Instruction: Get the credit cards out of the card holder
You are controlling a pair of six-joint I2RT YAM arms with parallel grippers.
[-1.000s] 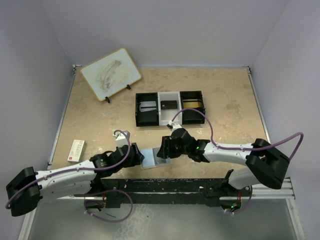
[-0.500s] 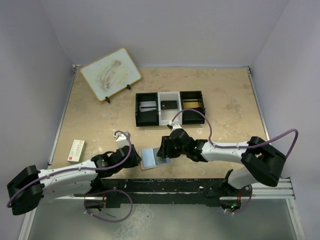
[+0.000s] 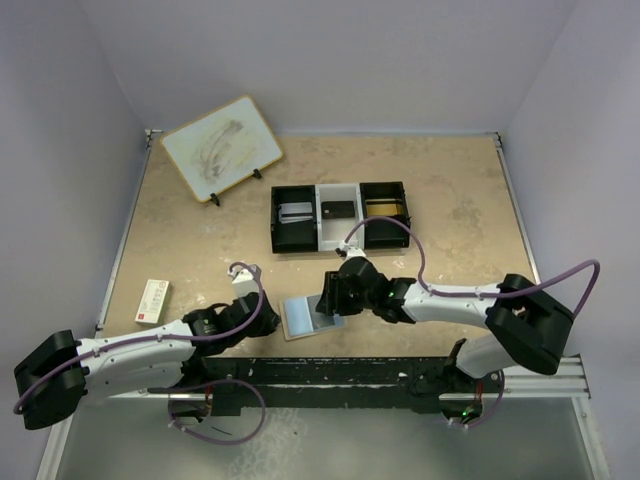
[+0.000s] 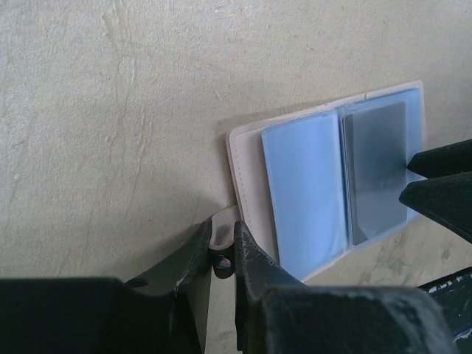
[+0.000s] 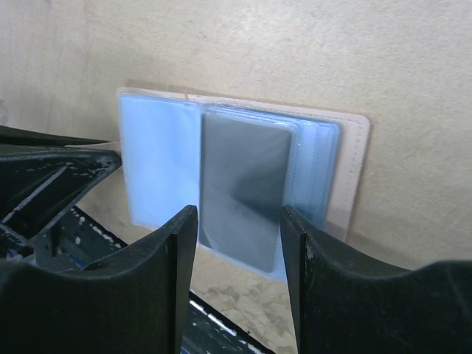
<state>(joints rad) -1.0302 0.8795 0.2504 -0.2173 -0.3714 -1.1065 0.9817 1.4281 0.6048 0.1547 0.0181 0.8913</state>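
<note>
Where the beige marbled tabletop reaches its far left corner, a wood-framed whiteboard with grey smears stands tilted on small black feet. Near the middle of the far half sits a black-and-white plastic tray with three compartments in a row. Its left compartment holds a silvery grey card, its white middle one a black card, and its right one a flat yellowish-brown thing that is too small to make out.

Close to the near edge, about midway along it and between the two arms, lies the flat pale-blue folding card holder with a tan outer edge. It is open with its clear sleeves facing up. Its long axis runs nearly along the near edge, slightly skewed, with one short end toward each arm. The half nearer the right arm carries a dark grey card in its sleeve. That card's long axis lies crosswise to the holder's.

The left gripper has its jaws drawn almost together, nipping a tan corner piece at the holder's left end. The right gripper stands spread over the right half, one finger on each side of the dark grey card. Whether its tips touch the sleeve cannot be told.

A small red-and-white box lies by the left edge, well apart from the holder.
</note>
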